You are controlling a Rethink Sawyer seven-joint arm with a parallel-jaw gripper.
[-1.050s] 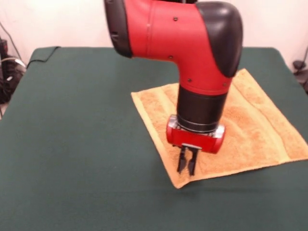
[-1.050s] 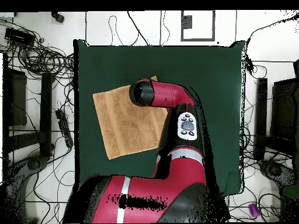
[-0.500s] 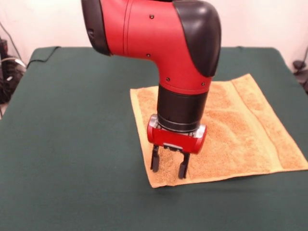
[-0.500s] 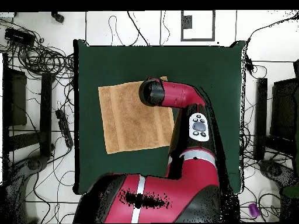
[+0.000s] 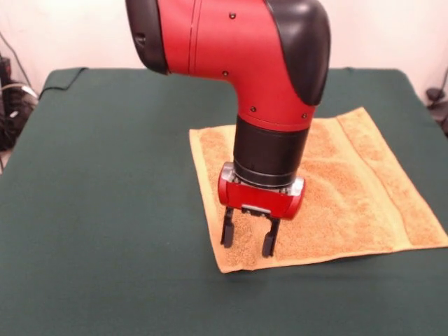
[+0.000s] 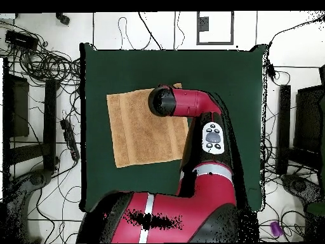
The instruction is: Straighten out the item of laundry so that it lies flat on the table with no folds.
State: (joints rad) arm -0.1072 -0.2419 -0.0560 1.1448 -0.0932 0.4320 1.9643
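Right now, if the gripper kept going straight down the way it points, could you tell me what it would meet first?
Most likely the towel: the open gripper points down over its near corner, with the table beneath. How far above the cloth it hangs is unclear.

Big table [image 5: 105, 210] covered in dark green cloth, and the only thing lying on it is an orange-tan terry towel [image 5: 350, 189], spread out flat, sitting toward one side and nowhere near filling it.
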